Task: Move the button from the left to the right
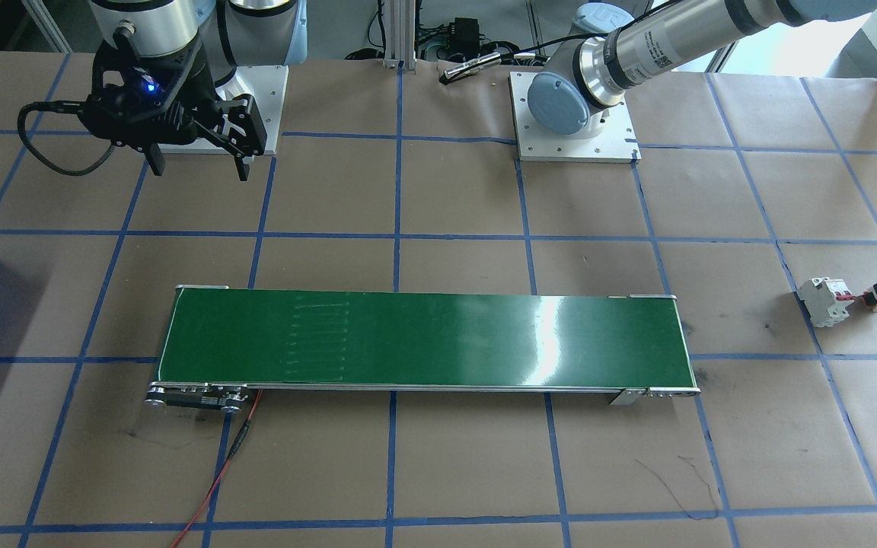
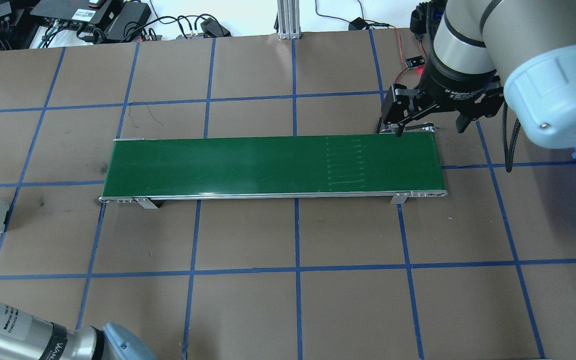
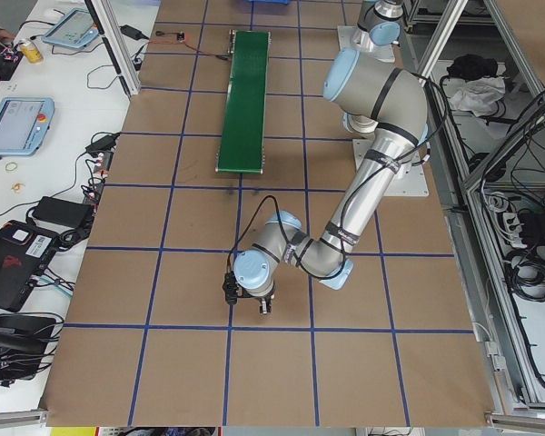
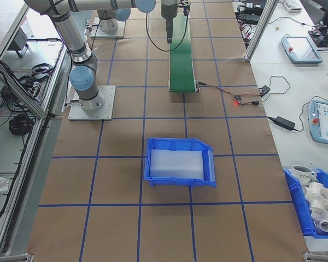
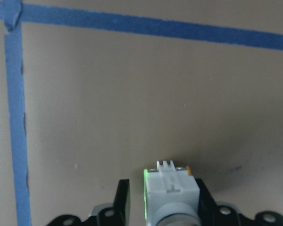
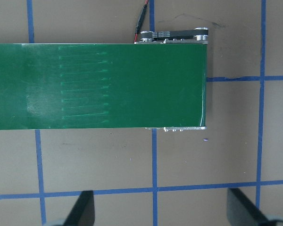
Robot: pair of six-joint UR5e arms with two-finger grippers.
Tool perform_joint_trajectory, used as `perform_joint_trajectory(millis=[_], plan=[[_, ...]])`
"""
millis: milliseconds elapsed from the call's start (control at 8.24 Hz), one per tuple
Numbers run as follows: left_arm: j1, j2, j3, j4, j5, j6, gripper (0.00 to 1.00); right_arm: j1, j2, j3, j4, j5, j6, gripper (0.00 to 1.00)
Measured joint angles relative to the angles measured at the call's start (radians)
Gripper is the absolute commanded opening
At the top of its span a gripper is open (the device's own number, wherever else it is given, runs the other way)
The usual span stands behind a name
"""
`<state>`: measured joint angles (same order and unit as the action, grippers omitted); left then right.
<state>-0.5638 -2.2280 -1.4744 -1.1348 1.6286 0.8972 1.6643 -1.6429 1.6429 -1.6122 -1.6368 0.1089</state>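
Brown table [image 5: 108,94], left fingers [image 5: 122,200] bracketing button [image 5: 172,188]

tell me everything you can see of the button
The button shows clearly only in the left wrist view: a white, plastic-looking boxy body with a small notched tab on top, a green glow along its left edge, a sliver of orange at its upper right and a grey ring at its base. It sits between the fingers of the left pincer, above the brown paper-covered table. Whether the fingers press on it cannot be told. Its cap is cut off by the frame's edge.
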Motion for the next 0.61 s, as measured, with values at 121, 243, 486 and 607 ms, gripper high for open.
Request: perform_joint_trajectory(millis=[121, 243, 486, 607], plan=[[0.0, 0.0, -0.006, -0.002, 0.001, 0.0, 0.34, 0.0, 0.0, 0.0, 0.0, 0.0, 0.0, 1.0], [0.001, 0.002, -0.01, -0.003, 0.002, 0.0, 0.14, 0.0, 0.0, 0.0, 0.0, 0.0, 0.0, 1.0], [0.001, 0.015, -0.011, -0.01, 0.002, 0.002, 0.1, 0.0, 0.0, 0.0, 0.0, -0.001, 0.0, 1.0], [0.001, 0.022, -0.006, -0.043, 0.001, 0.007, 0.1, 0.0, 0.0, 0.0, 0.0, -0.001, 0.0, 1.0]])
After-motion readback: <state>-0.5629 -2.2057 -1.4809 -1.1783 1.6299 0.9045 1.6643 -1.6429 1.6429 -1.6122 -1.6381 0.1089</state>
